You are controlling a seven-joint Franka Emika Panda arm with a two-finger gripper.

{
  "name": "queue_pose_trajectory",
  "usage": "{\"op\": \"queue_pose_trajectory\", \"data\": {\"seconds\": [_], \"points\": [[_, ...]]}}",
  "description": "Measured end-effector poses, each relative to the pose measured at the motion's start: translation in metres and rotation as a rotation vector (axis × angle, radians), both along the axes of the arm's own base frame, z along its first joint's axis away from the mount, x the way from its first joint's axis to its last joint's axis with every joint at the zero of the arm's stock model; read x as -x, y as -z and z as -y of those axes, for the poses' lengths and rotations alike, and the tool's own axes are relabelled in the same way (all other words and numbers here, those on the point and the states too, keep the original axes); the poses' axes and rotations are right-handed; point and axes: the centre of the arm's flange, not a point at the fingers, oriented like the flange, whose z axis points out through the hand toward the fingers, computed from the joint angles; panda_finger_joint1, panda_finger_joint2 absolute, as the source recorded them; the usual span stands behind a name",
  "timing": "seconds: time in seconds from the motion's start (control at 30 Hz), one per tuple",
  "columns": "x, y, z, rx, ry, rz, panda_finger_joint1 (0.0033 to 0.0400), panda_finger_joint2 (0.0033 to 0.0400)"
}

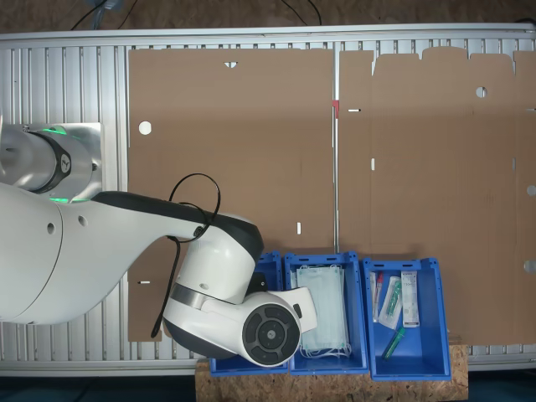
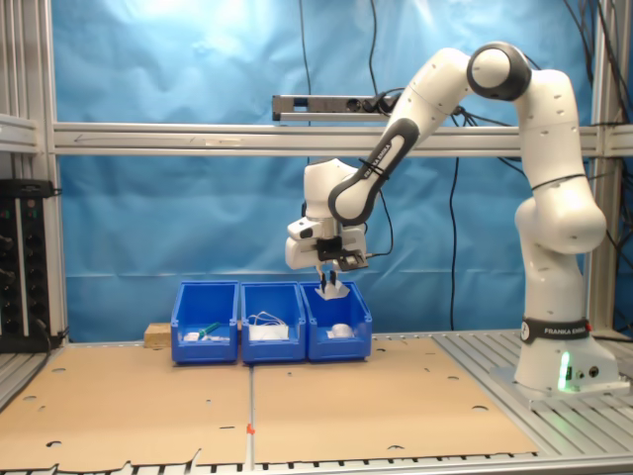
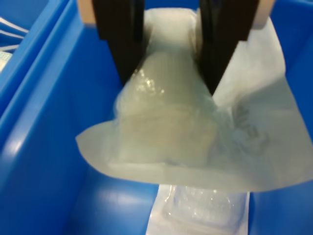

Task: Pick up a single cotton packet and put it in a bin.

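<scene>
— What is showing in the first exterior view?
— The arm is covering the bin, next to the mask bin.

— And in the second exterior view?
— The claw is hanging just over the bin, holding the cotton packet in the air.

— And in the wrist view?
— Two dark fingers are squeezing the cotton packet above another packet in the bin.

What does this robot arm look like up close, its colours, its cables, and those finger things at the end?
The arm is glossy white, built of rounded segments with dark grey bands and round caps at the joints. A thin black cable loops along it toward the wrist. Its base shows a small green light. The gripper ends in two flat black fingers.
</scene>
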Motion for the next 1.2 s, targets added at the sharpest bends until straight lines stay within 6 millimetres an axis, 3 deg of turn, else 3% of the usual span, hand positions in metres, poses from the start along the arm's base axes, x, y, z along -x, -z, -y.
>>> {"op": "queue_pose_trajectory", "data": {"seconds": [0.9, 0.93, 1.2], "points": [[0.0006, -0.0024, 0.0055, 0.002, -0.106, -0.001, 0.0076, 0.0076], [0.0005, -0.0025, 0.0056, 0.003, -0.107, -0.001, 0.0111, 0.0111], [0.0000, -0.0029, 0.0057, 0.004, -0.123, 0.000, 0.0111, 0.0111]]}}
